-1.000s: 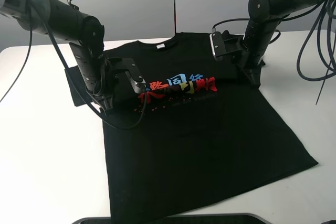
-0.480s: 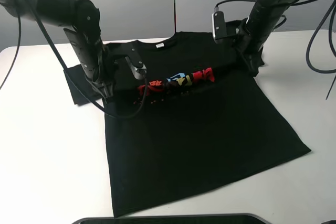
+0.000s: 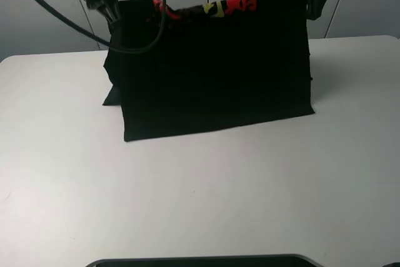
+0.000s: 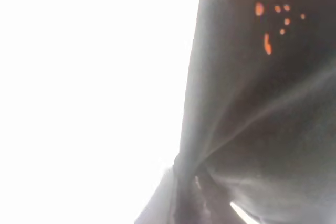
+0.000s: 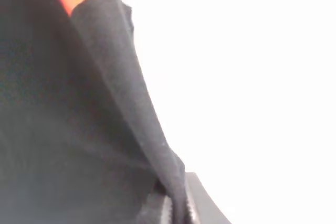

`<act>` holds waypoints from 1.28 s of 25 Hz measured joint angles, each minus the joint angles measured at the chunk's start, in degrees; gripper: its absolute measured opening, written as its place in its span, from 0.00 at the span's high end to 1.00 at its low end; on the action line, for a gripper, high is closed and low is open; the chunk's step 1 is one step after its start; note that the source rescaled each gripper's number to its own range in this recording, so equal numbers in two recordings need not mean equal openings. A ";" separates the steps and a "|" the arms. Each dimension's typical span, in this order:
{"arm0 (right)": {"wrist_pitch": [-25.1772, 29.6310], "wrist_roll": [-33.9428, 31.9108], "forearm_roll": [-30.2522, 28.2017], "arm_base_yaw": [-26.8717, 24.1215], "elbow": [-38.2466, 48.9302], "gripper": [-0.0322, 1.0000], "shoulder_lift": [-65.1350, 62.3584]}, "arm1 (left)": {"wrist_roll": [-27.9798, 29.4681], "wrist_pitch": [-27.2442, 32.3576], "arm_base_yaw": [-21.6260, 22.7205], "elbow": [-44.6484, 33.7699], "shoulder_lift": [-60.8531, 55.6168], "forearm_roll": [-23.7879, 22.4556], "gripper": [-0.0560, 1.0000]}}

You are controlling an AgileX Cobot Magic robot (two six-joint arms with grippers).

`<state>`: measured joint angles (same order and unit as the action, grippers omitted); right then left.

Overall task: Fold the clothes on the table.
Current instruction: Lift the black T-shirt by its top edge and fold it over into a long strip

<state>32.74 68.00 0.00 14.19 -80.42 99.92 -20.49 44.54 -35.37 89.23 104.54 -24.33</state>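
The shirt [image 3: 212, 73] hangs over the far part of the table [image 3: 200, 204], about midway between the left and right edges. It is spread wide like a curtain between the two arms. Its top is a fold, and along this fold a strip of the print [image 3: 209, 8] shows in red and yellow. The lower hem reaches down to the tabletop and seems to rest on it. The hem runs a little slanted, with its left end nearer to the front edge than its right end. At the lower left a sleeve [image 3: 111, 96] sticks out toward the left edge and touches the table.

The left gripper [image 3: 114, 12] is clamped on the top left corner of the shirt. In the left wrist view the black cloth gathers into folds that run together at the grip, and small orange marks of the print lie well away from it, near the top of the view. The right gripper [image 3: 307, 1] is clamped on the top right corner. In the right wrist view a thick roll of cloth goes down between the jaws, and one grey finger [image 5: 202, 198] lies against it. Both grippers are high above the table, at about the same height.

A dark rounded rim [image 3: 200, 259] shows at the front edge of the table.
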 joint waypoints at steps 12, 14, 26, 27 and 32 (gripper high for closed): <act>15.05 -7.67 0.85 0.00 -8.42 0.97 -2.18 | -1.09 9.73 0.00 8.14 -0.34 3.53 0.95; 23.40 -7.22 6.55 0.00 -8.03 0.97 -2.18 | -6.35 17.22 0.00 8.03 -0.34 9.27 0.95; 37.20 -4.73 20.63 0.00 12.57 0.97 -2.18 | -20.26 24.88 -0.54 -13.53 -0.52 29.79 0.95; 37.20 -4.32 20.62 0.00 14.11 0.97 -2.18 | -21.37 24.88 -0.54 -16.98 -0.51 29.06 0.95; 35.69 -4.17 21.53 0.00 16.89 0.97 -2.18 | -22.26 24.88 -0.54 -23.20 -0.43 24.33 0.95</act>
<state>68.42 63.82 21.53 14.19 -63.53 97.74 -42.75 69.42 -35.91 66.03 104.11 0.00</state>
